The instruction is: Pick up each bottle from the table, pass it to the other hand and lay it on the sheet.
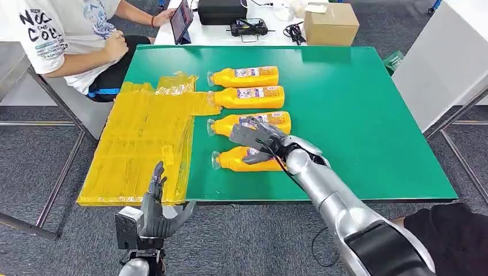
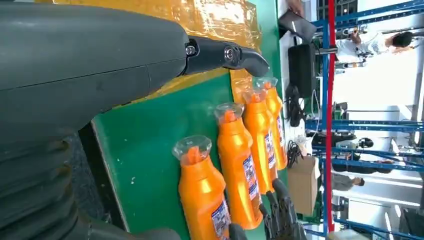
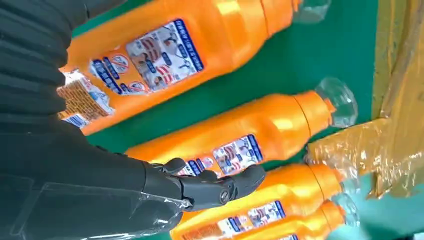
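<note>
Four orange bottles lie side by side on the green table (image 1: pixel 357 115), caps towards the yellow sheet (image 1: pixel 144 138) on the left. My right hand (image 1: pixel 259 138) hovers palm down over the nearest bottle (image 1: pixel 233 161) and the one behind it (image 1: pixel 227 123), fingers spread, gripping nothing. The right wrist view has the nearest bottle (image 3: pixel 165 55) close under the hand and the thumb (image 3: pixel 225 187) stretched out free. My left hand (image 1: pixel 155 204) stands open with fingers up at the table's front edge, by the sheet's near corner. The left wrist view looks along the bottle row (image 2: pixel 202 195).
A person (image 1: pixel 69 40) sits at the far left corner holding a tablet (image 1: pixel 181 20). Behind the green table stand a cardboard box (image 1: pixel 331 23) and black devices (image 1: pixel 247 26). A white table (image 1: pixel 443 57) flanks the right side. Green surface lies free right of the bottles.
</note>
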`<state>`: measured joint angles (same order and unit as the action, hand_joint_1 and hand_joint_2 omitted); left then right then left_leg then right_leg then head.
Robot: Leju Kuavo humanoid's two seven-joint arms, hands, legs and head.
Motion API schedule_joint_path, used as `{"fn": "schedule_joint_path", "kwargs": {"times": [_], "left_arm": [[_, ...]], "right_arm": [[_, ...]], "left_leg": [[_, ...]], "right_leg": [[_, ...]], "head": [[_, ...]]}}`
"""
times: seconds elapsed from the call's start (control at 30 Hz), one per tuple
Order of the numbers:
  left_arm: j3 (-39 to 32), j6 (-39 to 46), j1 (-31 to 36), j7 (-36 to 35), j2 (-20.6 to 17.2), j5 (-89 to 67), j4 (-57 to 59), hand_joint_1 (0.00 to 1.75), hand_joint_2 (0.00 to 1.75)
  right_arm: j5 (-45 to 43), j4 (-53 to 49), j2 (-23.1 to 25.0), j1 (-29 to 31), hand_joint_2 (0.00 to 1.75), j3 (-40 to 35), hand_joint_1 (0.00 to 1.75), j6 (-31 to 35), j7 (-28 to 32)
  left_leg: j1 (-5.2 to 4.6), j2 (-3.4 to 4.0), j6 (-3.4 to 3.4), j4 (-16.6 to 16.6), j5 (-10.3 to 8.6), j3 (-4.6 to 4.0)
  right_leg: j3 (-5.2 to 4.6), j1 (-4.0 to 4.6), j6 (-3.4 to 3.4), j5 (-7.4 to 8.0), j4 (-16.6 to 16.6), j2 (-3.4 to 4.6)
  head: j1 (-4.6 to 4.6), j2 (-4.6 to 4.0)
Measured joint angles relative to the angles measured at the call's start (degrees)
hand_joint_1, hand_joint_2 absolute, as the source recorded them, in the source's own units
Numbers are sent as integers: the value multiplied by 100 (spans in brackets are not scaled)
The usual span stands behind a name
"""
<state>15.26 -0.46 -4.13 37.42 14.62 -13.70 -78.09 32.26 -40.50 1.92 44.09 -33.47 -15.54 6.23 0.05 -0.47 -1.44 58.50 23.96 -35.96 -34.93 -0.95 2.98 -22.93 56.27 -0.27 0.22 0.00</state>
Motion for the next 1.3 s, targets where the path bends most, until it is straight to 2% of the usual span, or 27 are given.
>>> {"fn": "schedule_joint_path", "kwargs": {"times": [0.27, 0.57, 1.3], "left_arm": [[-20, 35, 12, 17, 0, 13, 26, 0, 175], [-18, 59, 17, 4, 0, 15, 55, 0, 175], [129, 166, 27, -190, -20, 50, 66, 0, 175]], "right_arm": [[-408, -299, -724, -63, 175, -621, 0, -151, -4], [-472, -607, -1215, -374, 175, -872, 0, -28, -31], [-190, -428, -1243, -704, 175, -988, 0, 324, -173]], "left_leg": [[-4, -1, 0, 2, 1, -1], [-2, 0, 0, 1, 1, -1], [-3, 0, 0, 1, 1, -1]], "right_leg": [[0, -2, 0, 0, -2, -1], [-1, 0, 0, 0, -1, 0], [0, -1, 0, 0, -1, -1]], "head": [[2, 0], [2, 0], [2, 0]]}}
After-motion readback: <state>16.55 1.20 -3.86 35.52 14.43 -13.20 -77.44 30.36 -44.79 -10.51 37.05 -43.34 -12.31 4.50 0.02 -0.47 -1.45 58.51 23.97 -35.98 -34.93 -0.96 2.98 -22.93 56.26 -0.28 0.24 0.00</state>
